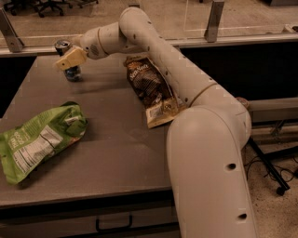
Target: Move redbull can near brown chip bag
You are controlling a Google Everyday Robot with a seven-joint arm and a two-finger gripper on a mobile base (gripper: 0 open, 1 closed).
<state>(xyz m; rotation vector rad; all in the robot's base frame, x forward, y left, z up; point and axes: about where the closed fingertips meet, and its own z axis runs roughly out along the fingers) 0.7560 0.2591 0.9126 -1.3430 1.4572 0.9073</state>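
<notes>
1 green chip bag (pixel 41 142) lies flat at the near left of the grey table (pixel 121 139), 1 drawer handle (pixel 114 226) under its front edge, office chairs (pixel 44 5) beyond.

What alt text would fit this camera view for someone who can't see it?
A cream robot arm reaches across a grey table, its pincer at a small drink can in the far left corner. A brown chip bag lies to the can's right, apart from it, and a green bag lies near the front left edge.
</notes>
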